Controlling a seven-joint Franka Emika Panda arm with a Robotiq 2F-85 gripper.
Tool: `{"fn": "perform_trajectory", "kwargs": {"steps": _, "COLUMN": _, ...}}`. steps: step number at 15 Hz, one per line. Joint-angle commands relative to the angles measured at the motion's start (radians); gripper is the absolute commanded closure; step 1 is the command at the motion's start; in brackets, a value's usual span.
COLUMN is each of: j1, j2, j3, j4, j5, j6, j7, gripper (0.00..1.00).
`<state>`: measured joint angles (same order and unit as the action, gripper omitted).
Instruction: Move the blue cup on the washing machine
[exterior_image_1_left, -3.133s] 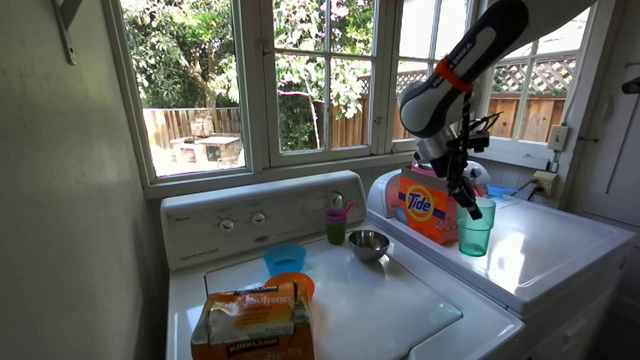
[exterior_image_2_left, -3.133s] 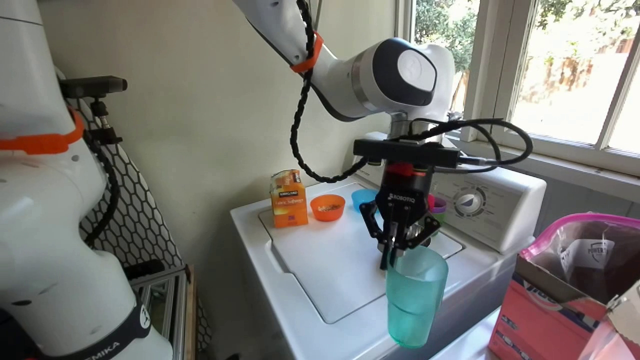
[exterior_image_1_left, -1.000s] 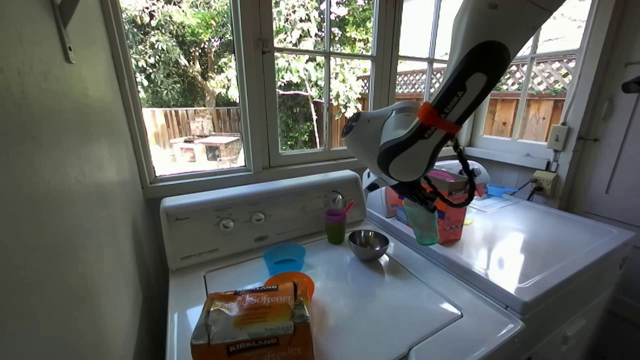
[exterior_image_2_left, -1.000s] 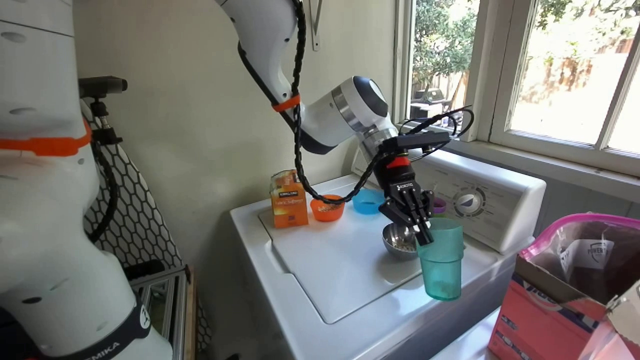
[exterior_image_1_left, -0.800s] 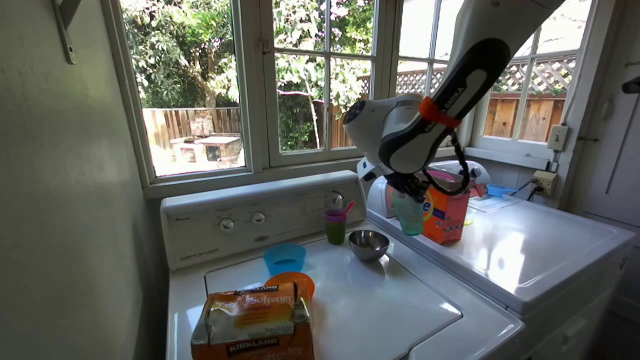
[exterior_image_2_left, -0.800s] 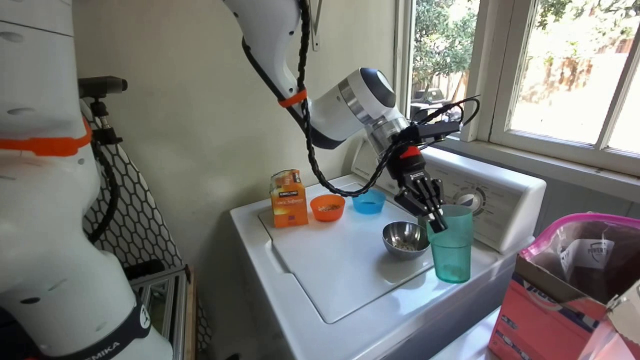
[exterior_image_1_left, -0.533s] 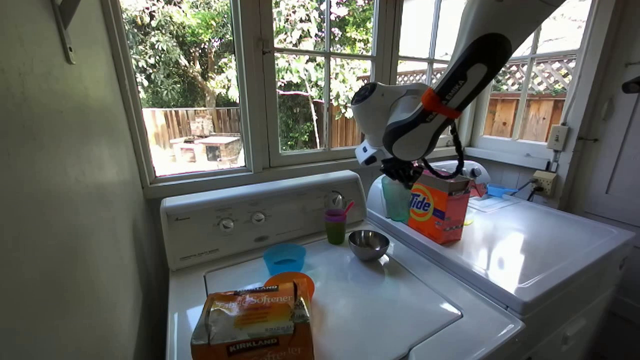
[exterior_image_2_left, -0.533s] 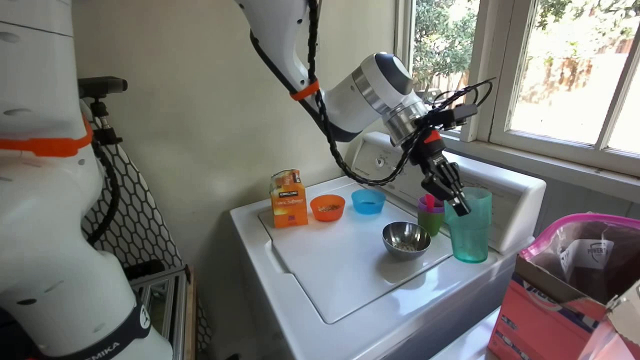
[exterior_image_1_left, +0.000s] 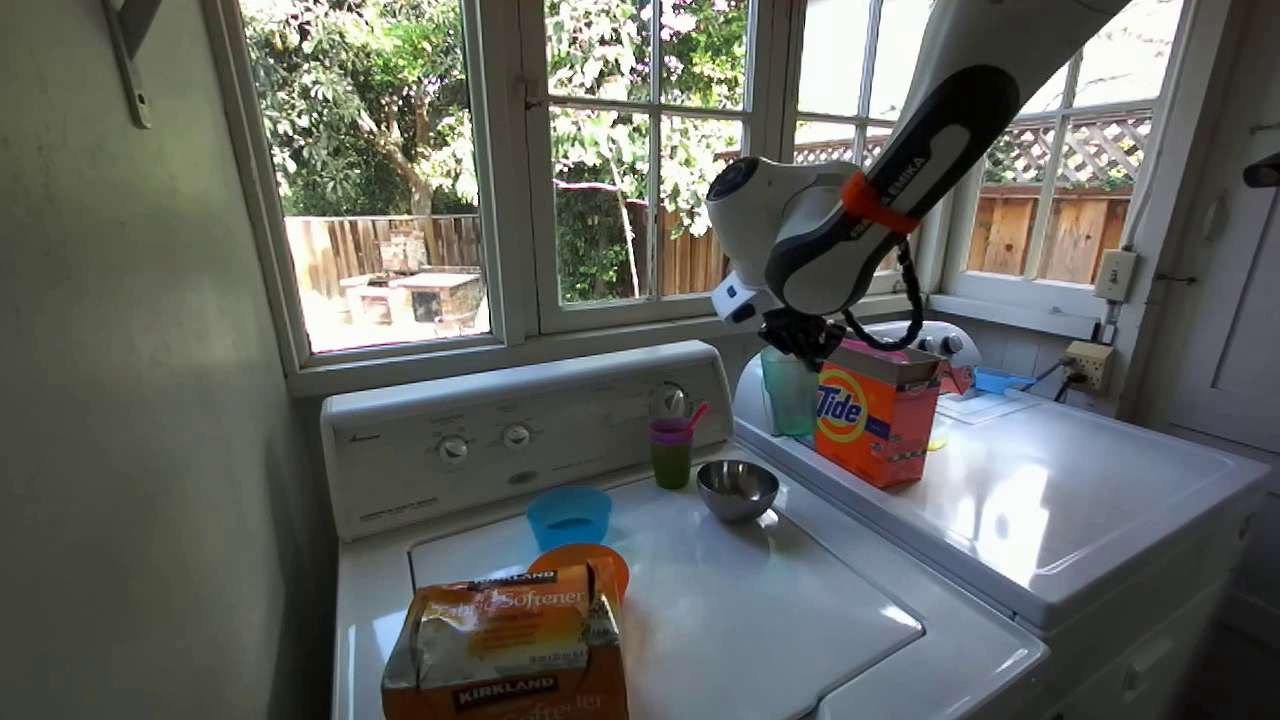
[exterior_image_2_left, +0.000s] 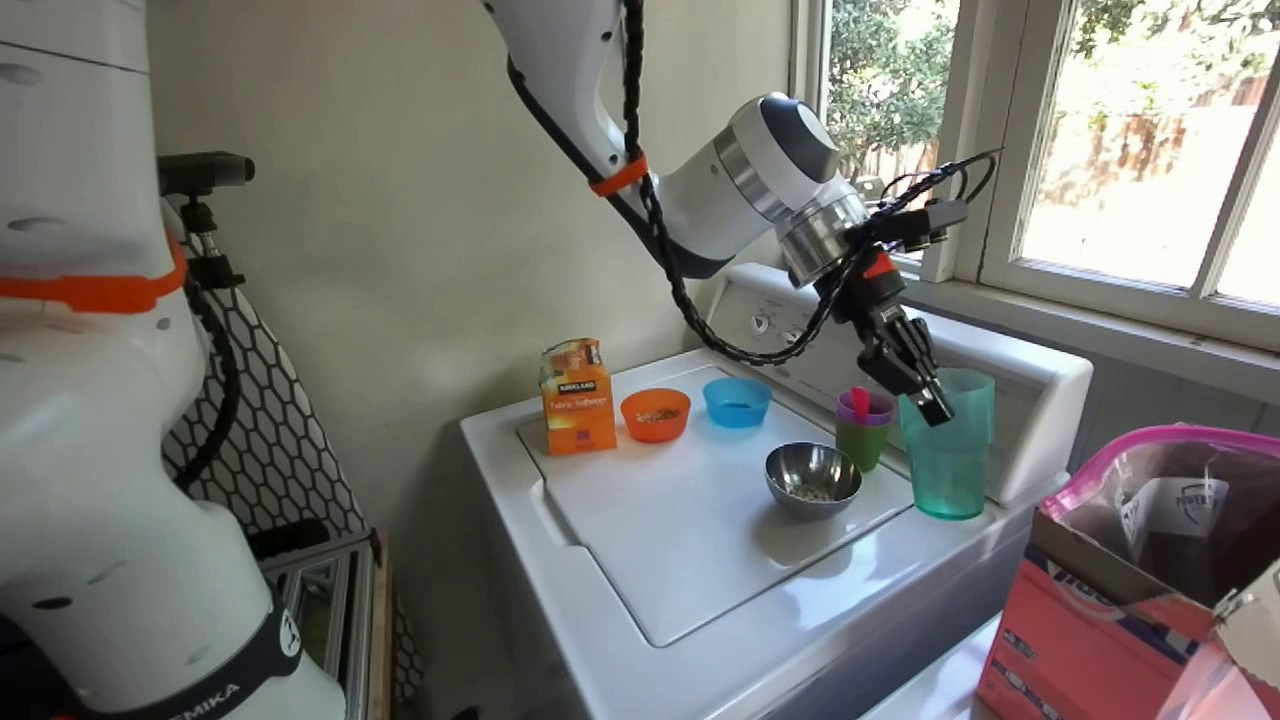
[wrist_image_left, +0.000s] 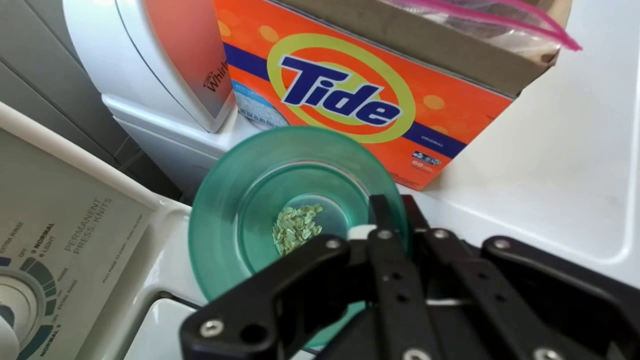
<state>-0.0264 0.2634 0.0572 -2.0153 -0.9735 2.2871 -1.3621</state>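
Gripper (wrist_image_left: 394, 204) pinches blue cup (exterior_image_2_left: 950, 462) by its rim. Mouth up, long axis near vertical, at a back corner of the washing machine (exterior_image_2_left: 655, 540); we can't tell if resting. Flakes (wrist_image_left: 296, 227) inside; metal bowl (exterior_image_2_left: 812, 459) on the washing machine holds bits (exterior_image_2_left: 808, 493).

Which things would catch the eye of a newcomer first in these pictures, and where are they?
The blue cup probably comes first, held by its rim in the end effector near a back corner of the washing machine, pale flakes at its bottom. Next comes the bright orange Tide box on the neighbouring white appliance. The softener carton then stands out, large in the foreground of an exterior view.
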Motion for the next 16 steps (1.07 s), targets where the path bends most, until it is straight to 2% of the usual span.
{"fn": "perform_trajectory", "kwargs": {"steps": 1, "j1": -0.021, "j2": 0.037, "j3": -0.003, "j4": 0.024, "j5": 0.022, "j6": 0.154, "j7": -0.072, "gripper": 0.98}}
{"fn": "perform_trajectory", "kwargs": {"steps": 6, "j1": -0.026, "j2": 0.092, "j3": -0.002, "j4": 0.065, "j5": 0.038, "j6": 0.264, "j7": -0.151, "gripper": 0.98}}
{"fn": "perform_trajectory", "kwargs": {"steps": 16, "j1": -0.017, "j2": 0.202, "j3": -0.004, "j4": 0.169, "j5": 0.152, "j6": 0.224, "j7": -0.27, "gripper": 0.98}}
